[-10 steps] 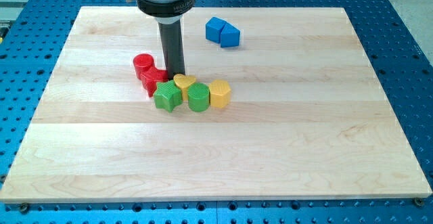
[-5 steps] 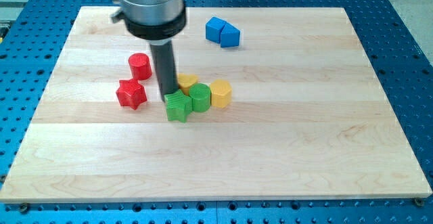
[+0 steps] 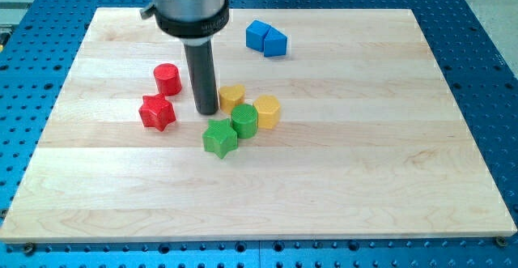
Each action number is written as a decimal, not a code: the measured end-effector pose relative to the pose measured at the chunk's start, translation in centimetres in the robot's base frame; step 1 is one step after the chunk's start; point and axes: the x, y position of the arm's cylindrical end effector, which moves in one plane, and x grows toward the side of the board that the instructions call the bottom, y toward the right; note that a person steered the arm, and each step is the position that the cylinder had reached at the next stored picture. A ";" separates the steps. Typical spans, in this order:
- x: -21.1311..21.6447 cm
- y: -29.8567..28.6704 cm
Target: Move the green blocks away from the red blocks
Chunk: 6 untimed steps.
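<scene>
My tip (image 3: 205, 110) rests on the board between the red blocks at its left and the green and yellow cluster at its right. A green star block (image 3: 219, 138) lies just below and right of the tip, a small gap apart. A green cylinder (image 3: 244, 121) touches the star's upper right. A red cylinder (image 3: 167, 79) sits to the tip's upper left. A red star block (image 3: 157, 112) sits to the tip's left.
A yellow heart-shaped block (image 3: 231, 98) sits right of the tip and a yellow hexagonal block (image 3: 266, 112) touches the green cylinder's right. Two blue blocks (image 3: 266, 39) lie together near the view's top. The wooden board (image 3: 364, 163) ends on a blue perforated table.
The tip swept down between red and green blocks, then moved back up a little. The red star slid left; the green star and cylinder shifted down and right, away from the reds.
</scene>
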 end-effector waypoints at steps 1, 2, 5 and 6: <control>-1.2 0.7; -1.1 4.4; -0.6 17.1; 1.6 19.9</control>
